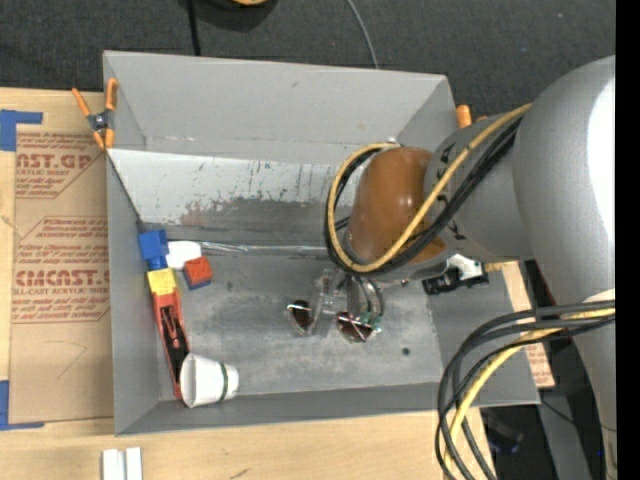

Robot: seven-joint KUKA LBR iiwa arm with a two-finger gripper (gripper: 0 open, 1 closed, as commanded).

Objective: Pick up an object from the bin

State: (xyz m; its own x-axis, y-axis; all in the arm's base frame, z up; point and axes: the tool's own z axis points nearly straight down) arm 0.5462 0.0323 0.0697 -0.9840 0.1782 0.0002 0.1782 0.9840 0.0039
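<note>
Grey arm [565, 158] and orange wrist cover [385, 203] loom over the pincer [345, 303], poised at sunglasses [300, 317] directly beneath; clenched or released, I cannot tell. Likely approach: next, grip frame, lift.

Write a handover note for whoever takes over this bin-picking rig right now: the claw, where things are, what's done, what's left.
Claw: low at the middle of the bin floor, right at the red-lensed glasses; open or shut cannot be told.
Things: the glasses lie mid-floor. Along the left wall are a blue block, an orange block, a yellow block and a red-and-black tool. A white cup lies on its side in the near-left corner.
Done: the claw is at the glasses; nothing looks lifted.
Left: confirm a grip, then lift one thing out.
</note>
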